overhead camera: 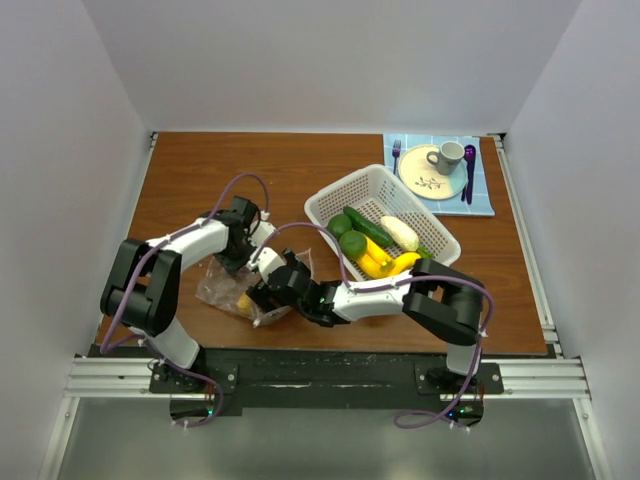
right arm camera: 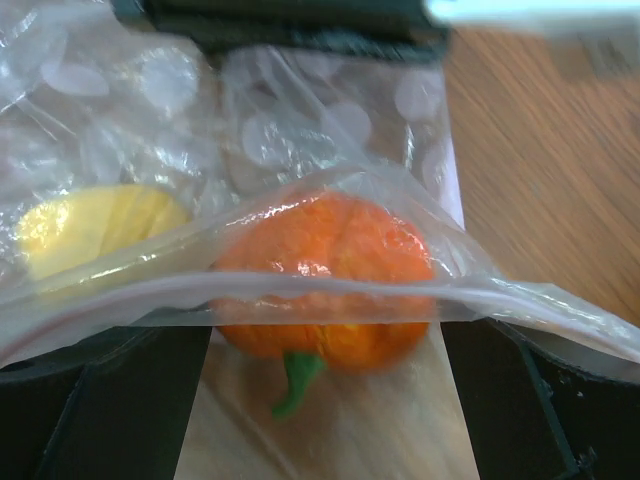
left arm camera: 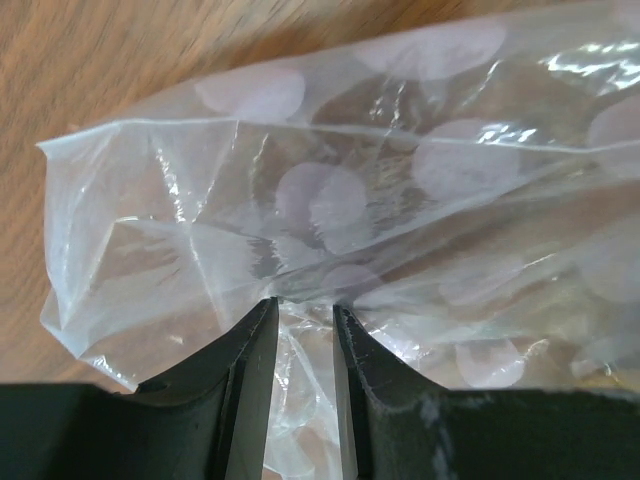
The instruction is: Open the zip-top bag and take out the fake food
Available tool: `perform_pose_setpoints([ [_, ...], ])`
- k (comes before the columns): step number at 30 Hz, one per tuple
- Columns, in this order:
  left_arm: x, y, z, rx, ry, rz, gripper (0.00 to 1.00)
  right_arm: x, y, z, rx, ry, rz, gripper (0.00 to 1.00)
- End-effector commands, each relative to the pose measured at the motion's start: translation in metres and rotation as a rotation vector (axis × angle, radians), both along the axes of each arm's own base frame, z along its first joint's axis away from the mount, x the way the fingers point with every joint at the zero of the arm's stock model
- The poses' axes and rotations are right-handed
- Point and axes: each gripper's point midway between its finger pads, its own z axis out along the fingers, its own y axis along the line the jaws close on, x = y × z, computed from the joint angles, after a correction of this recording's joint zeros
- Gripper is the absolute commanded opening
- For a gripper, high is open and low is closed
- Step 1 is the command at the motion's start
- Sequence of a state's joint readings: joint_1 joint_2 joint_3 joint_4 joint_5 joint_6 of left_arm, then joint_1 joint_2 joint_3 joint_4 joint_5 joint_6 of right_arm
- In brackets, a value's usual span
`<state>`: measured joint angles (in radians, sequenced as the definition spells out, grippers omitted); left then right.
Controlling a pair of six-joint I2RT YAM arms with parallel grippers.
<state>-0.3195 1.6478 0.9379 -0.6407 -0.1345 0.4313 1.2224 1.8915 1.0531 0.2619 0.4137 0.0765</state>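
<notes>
We see the zip-top bag (left arm camera: 400, 200) as clear film printed with pale whitish dots, right at the tips of our black left gripper (left arm camera: 303, 330). Between the dark fingers of our right gripper (right arm camera: 325, 420), an orange piece (right arm camera: 325, 270) with a green stem shows through the film. Left of it is a yellow piece (right arm camera: 90, 225). Beyond, the table (right arm camera: 540, 150) is brown wood grain.

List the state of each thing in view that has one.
left gripper, part open, at the zip-top bag.
right gripper, open, fingers either side of the orange piece.
zip-top bag, mouth seems parted; orange piece and yellow piece inside.
basket, upright, holding fake food.
mug, upright on plate.
</notes>
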Motion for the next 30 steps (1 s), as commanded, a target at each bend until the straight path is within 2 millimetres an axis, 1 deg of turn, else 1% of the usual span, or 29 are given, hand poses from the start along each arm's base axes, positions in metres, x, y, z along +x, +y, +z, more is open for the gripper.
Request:
perform_pose_setpoints([
  [1,-0.006,-0.022,-0.012,-0.029,0.059,-0.064,0.34,0.008,0.032,0.015,0.09,-0.025,0.061,0.99],
  [2,-0.007,-0.025,-0.012,-0.026,0.063,-0.074,0.33,0.009,0.034,0.012,0.089,-0.019,0.062,0.99],
  [5,-0.006,-0.024,-0.013,-0.012,0.066,-0.075,0.33,0.011,0.035,0.005,0.094,-0.002,0.053,0.96],
  [7,-0.007,-0.021,-0.015,-0.001,0.071,-0.075,0.33,0.009,0.031,-0.001,0.096,0.013,0.057,0.89],
  [8,-0.007,-0.02,-0.015,0.002,0.068,-0.074,0.33,0.008,0.029,0.0,0.104,0.014,0.057,0.86],
  [9,-0.008,-0.019,-0.016,0.006,0.068,-0.073,0.33,0.008,0.025,-0.002,0.107,0.019,0.054,0.78],
  [11,-0.009,-0.012,-0.02,0.024,0.064,-0.064,0.33,0.005,0.021,0.001,0.124,0.026,0.052,0.66],
  [12,-0.009,-0.008,-0.022,0.032,0.063,-0.056,0.33,0.003,0.018,0.011,0.144,0.022,0.055,0.5],
  [13,-0.012,-0.003,-0.025,0.049,0.068,-0.047,0.33,0.002,0.015,0.015,0.153,0.024,0.052,0.44],
  [14,-0.009,0.004,-0.026,0.049,0.063,-0.024,0.33,0.0,0.014,0.024,0.17,0.025,0.054,0.38],
  [15,-0.009,0.009,-0.029,0.054,0.066,-0.011,0.33,-0.004,0.008,0.035,0.186,0.028,0.059,0.33],
  [16,-0.01,0.016,-0.031,0.071,0.064,0.002,0.32,-0.007,0.005,0.042,0.206,0.034,0.058,0.33],
  [17,-0.005,0.023,-0.032,0.077,0.045,0.027,0.31,-0.01,0.002,0.047,0.219,0.04,0.059,0.33],
  [18,-0.004,0.026,-0.032,0.084,0.038,0.037,0.29,-0.015,-0.005,0.06,0.247,0.043,0.062,0.33],
  [19,-0.003,0.031,-0.032,0.099,0.029,0.048,0.28,-0.017,-0.009,0.064,0.256,0.047,0.06,0.33],
  [21,0.003,0.037,-0.031,0.117,0.0,0.065,0.28,-0.023,-0.02,0.068,0.262,0.069,0.054,0.34],
  [22,0.007,0.04,-0.03,0.132,-0.012,0.074,0.28,-0.025,-0.024,0.085,0.299,0.058,0.056,0.34],
  [23,0.009,0.041,-0.03,0.132,-0.013,0.086,0.28,-0.026,-0.028,0.092,0.312,0.054,0.051,0.35],
  [24,0.013,0.041,-0.029,0.129,-0.018,0.099,0.28,-0.027,-0.035,0.093,0.315,0.055,0.035,0.36],
  [25,0.014,0.039,-0.029,0.117,-0.019,0.11,0.28,-0.026,-0.04,0.109,0.344,0.034,0.023,0.36],
  [26,0.015,0.038,-0.028,0.109,-0.018,0.116,0.28,-0.024,-0.048,0.11,0.326,0.027,0.001,0.36],
  [28,0.021,0.031,-0.02,0.07,-0.036,0.126,0.28,-0.015,-0.064,0.121,0.316,-0.021,-0.067,0.35],
  [29,0.021,0.029,-0.013,0.058,-0.04,0.129,0.28,-0.012,-0.074,0.127,0.311,-0.041,-0.099,0.33],
  [30,0.026,0.025,-0.004,0.039,-0.057,0.131,0.29,-0.002,-0.091,0.132,0.295,-0.084,-0.184,0.31],
])
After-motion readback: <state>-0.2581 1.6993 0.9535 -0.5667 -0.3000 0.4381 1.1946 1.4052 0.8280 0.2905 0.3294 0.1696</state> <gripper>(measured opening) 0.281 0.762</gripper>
